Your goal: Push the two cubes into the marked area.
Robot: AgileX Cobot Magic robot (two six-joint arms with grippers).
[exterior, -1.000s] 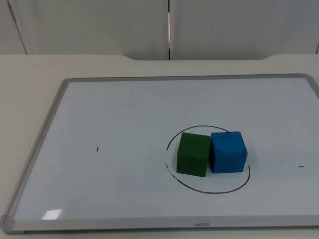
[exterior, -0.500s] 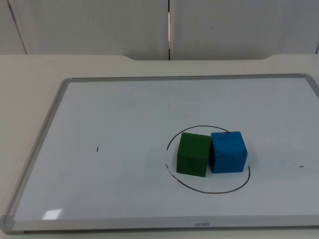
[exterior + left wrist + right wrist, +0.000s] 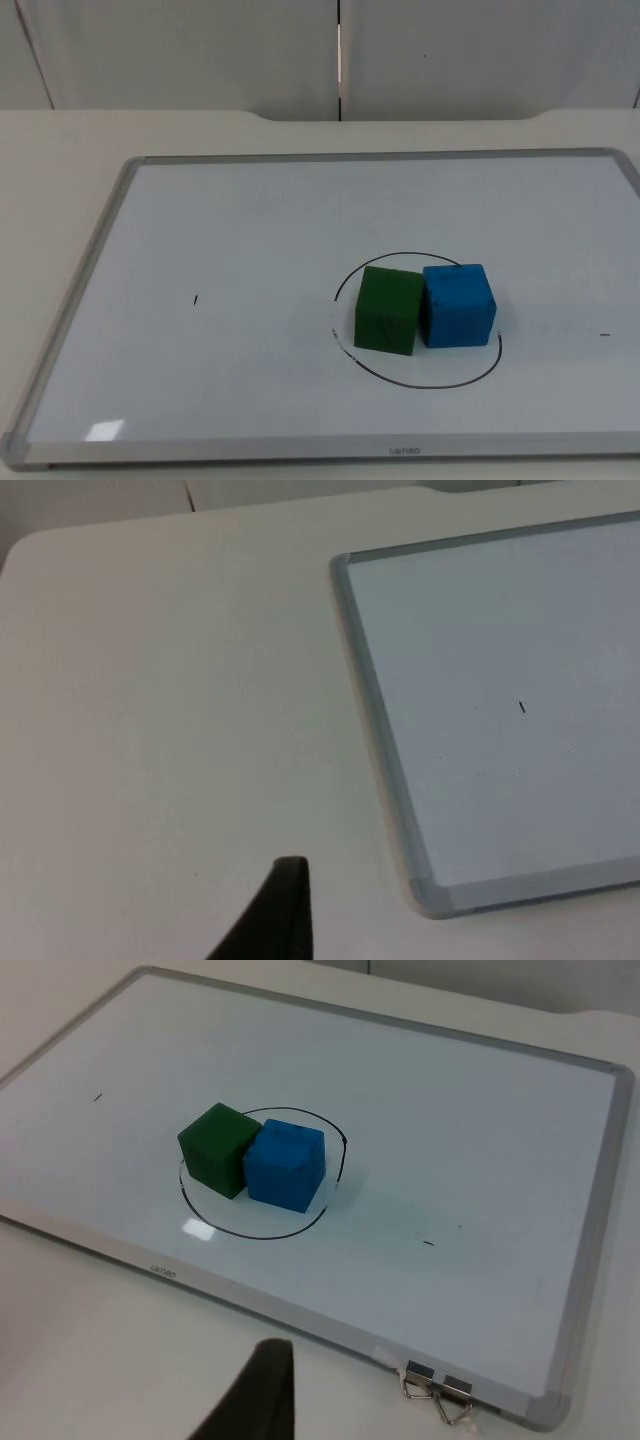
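Presently, green cube (image 3: 387, 310) and blue cube (image 3: 458, 304) sit side by side on the whiteboard (image 3: 250, 230), faces touching, green toward the left arm's side, blue toward the right arm's. Both stand inside the hand-drawn black ring (image 3: 420, 384) that marks the target area. In the top view the blue cube's outer edge reaches the ring's line on the right arm's side; the green cube lies within the line, near it on the other side.

Whiteboard: white surface, grey metal frame (image 3: 85, 275), lying flat on the white table (image 3: 60, 150). Small black tick mark (image 3: 196, 299) on the board, well apart from the cubes toward the left arm's side; a second short dash (image 3: 603, 334) beyond the ring on the right arm's side. Grey partition wall (image 3: 200, 50) behind the table.

Left gripper (image 3: 280, 910): one black fingertip seen from the left wrist camera, over bare table just off the board's near corner (image 3: 425, 895), well apart from both cubes. Cannot tell how its fingers are set.

Right gripper (image 3: 262, 1390): one black fingertip seen from the right wrist camera, over the table beside the board's near edge, well apart from the cubes. Cannot tell its finger spread either. Two metal clips (image 3: 440, 1395) hang at that edge of the frame. Neither gripper touches a cube.
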